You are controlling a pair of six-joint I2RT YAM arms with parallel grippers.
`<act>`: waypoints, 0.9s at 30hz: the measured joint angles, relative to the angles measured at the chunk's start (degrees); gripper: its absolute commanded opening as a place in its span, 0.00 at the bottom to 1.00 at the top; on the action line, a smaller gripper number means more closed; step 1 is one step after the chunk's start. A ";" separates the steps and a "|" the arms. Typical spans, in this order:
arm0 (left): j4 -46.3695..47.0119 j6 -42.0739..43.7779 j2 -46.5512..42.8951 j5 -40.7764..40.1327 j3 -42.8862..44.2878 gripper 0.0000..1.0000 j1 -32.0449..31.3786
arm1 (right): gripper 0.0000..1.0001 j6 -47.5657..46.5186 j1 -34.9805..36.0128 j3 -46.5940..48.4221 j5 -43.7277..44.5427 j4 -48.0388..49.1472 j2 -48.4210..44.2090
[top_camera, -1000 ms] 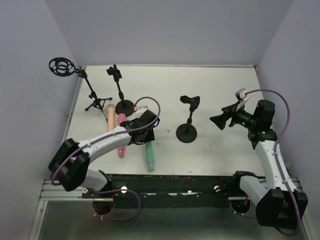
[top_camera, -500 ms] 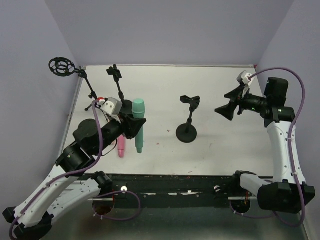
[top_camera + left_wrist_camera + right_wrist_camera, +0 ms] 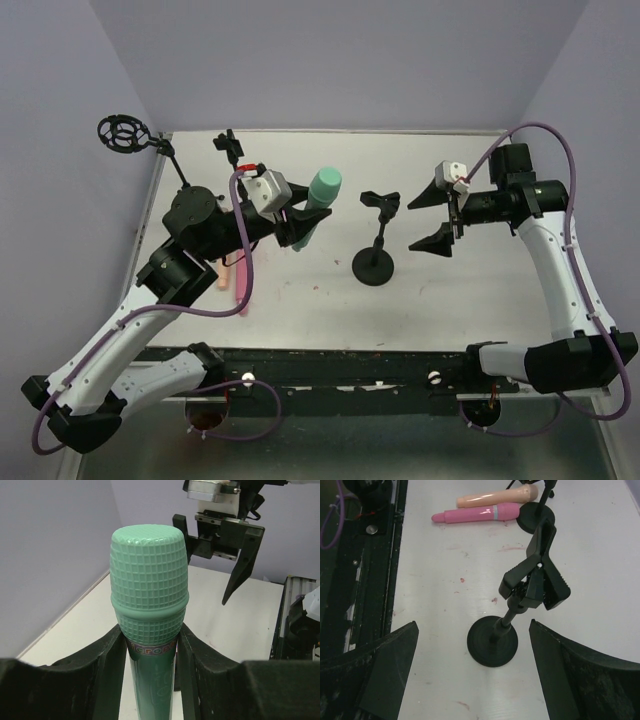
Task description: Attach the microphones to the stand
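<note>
Lavender walls close round a white table [image 3: 450, 300]. The left gripper [image 3: 300, 227] is clamped on the handle of the mint green microphone [image 3: 318, 200], held off the table, head tilted up, just left of the central clip stand [image 3: 381, 232]. The right gripper [image 3: 410, 227] hangs spread wide just right of the clip. The pink microphone [image 3: 480, 514] and peach microphone [image 3: 495, 496] lie side by side at the left. This looks like the carrying stage. Next, the handle needs steering into the clip, perhaps with the right fingers steadying the stand.

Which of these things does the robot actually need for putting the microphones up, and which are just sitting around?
Needed: mint green microphone, held in the left gripper; pink microphone; peach microphone; middle clip stand.
Idle for now, I'd guess: second clip stand; ring-topped tripod stand.
</note>
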 measured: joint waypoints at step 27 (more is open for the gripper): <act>20.65 -8.26 10.47 7.08 -3.37 0.00 3.61 | 0.92 29.35 7.15 -1.57 2.43 31.19 5.62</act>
